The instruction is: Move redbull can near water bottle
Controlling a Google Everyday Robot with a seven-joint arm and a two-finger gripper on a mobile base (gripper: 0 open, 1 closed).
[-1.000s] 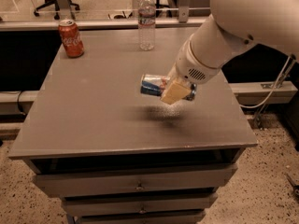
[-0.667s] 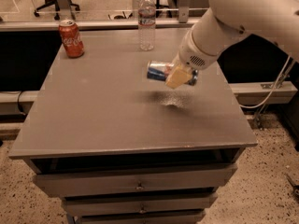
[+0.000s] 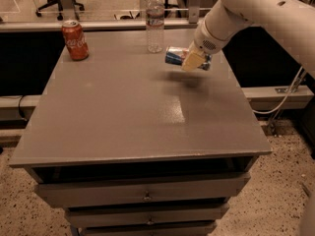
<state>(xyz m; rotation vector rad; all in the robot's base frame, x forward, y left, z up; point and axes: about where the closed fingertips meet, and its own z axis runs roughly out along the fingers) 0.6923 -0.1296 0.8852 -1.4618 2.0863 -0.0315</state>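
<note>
1. Position of load: over the last second the redbull can has been carried from above the middle-right of the table toward its far edge. It now hangs just right of the water bottle, apart from it and not touching.
2. Meaning for the task: the transport leg looks nearly complete. What remains, in my judgement, is to lower the can, set it down and release it.
3. Height: the can is clear of the surface. A soft shadow lies on the table beneath it, so it is not yet placed.
4. Attitude of load: the can lies roughly on its side in the grasp, its blue end pointing left toward the bottle.
5. Pincer: the gripper sits at the end of the white arm, which reaches in from the upper right. Its pale fingers are pressed together across the can's body, pinching it. It touches nothing else.
6. Other item: an orange-red cola can stands upright at the far left corner, well apart from the work.
7. Risk noted: if lowered tilted, the can may roll or knock against the bottle.
</note>
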